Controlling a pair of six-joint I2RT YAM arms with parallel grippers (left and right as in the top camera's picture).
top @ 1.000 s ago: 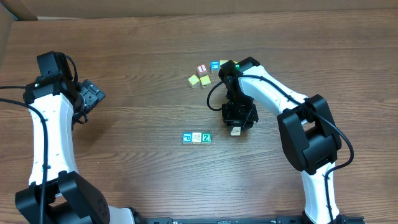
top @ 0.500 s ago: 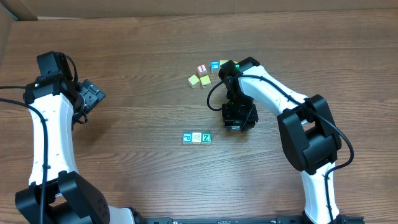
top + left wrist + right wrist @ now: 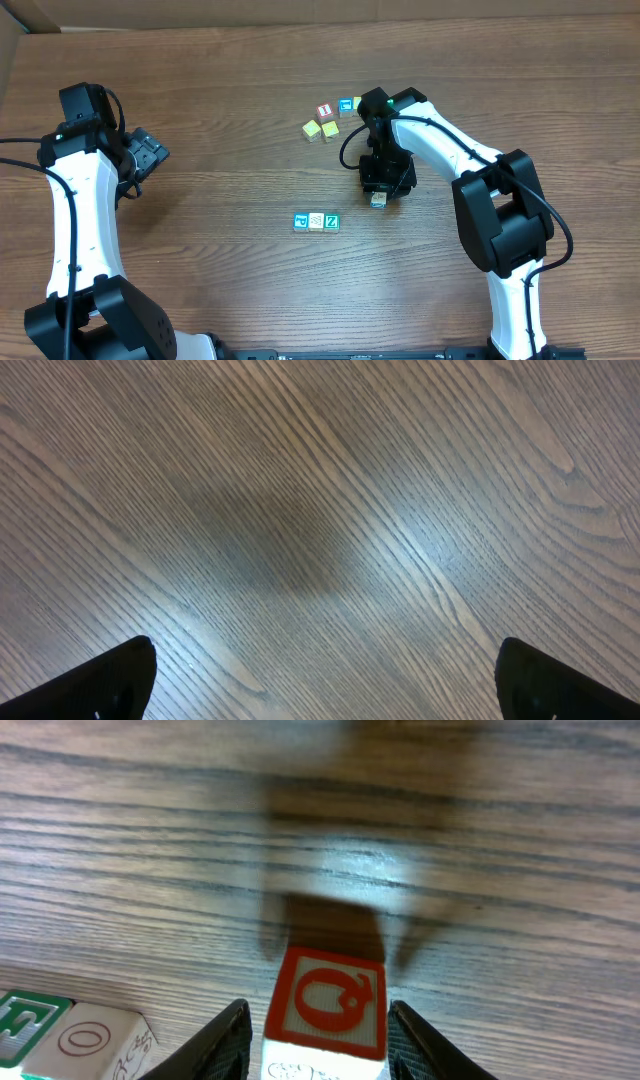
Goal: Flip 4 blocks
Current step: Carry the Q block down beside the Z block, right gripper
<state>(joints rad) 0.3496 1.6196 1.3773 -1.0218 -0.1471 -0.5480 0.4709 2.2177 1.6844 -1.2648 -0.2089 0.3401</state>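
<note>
Three blocks stand in a row mid-table: a blue-faced one (image 3: pixel 300 221), a pale patterned one (image 3: pixel 316 221) and a teal one with a white Z (image 3: pixel 332 221). To their right a fourth block (image 3: pixel 379 200) rests on the wood; in the right wrist view its red-bordered face with a red Q (image 3: pixel 327 1010) points to the far side. My right gripper (image 3: pixel 383 188) straddles this block, open, with a thin gap on each side. My left gripper (image 3: pixel 150 155) hangs wide open over bare wood at the far left, its fingertips (image 3: pixel 115 678) holding nothing.
Behind the right arm sits a cluster: a red cube marked "1" (image 3: pixel 323 111), a blue cube (image 3: pixel 346 105) and three yellow cubes (image 3: pixel 312 129), (image 3: pixel 330 129). A green-edged block (image 3: pixel 25 1020) and a pale block (image 3: pixel 90 1042) show at the right wrist view's lower left.
My right gripper has shifted a little toward the far side and its jaws have widened off the red-faced block, which now shows just below it. The left arm has not moved.
</note>
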